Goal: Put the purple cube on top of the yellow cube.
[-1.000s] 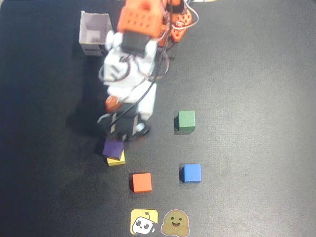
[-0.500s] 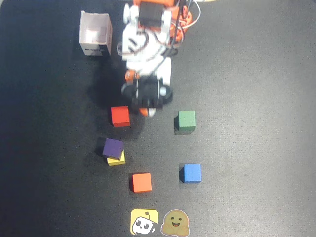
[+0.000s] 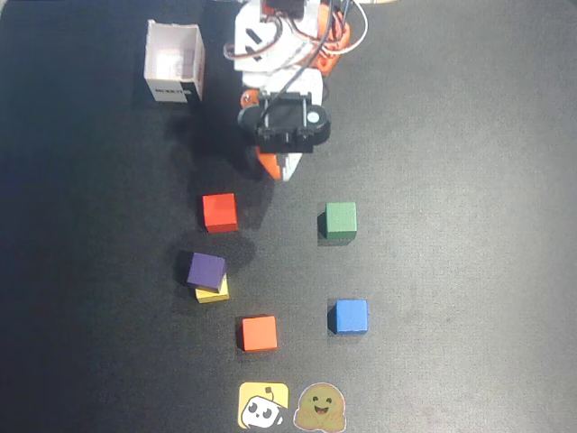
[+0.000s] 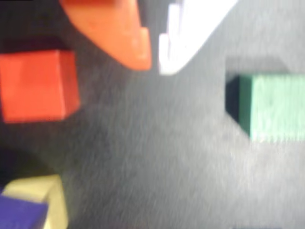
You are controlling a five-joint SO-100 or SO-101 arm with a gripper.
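Note:
The purple cube (image 3: 206, 269) rests on the yellow cube (image 3: 217, 291), slightly offset, so a strip of yellow shows at its lower right. In the wrist view the purple cube (image 4: 19, 214) and the yellow cube (image 4: 47, 195) sit at the bottom left corner. My gripper (image 3: 280, 170) hangs well above the stack in the overhead view, near the arm's base. Its orange and white fingertips are close together with nothing between them, as the wrist view shows at the gripper (image 4: 155, 62).
A red cube (image 3: 219, 212) lies between the gripper and the stack. A green cube (image 3: 341, 220), a blue cube (image 3: 348, 317) and an orange cube (image 3: 259, 333) stand nearby. A white open box (image 3: 174, 61) is at the top left. Two stickers (image 3: 262, 405) lie at the bottom edge.
The arm has drawn back from the stack toward its base, uncovering the red cube. The purple cube stays on the yellow one, no longer held.

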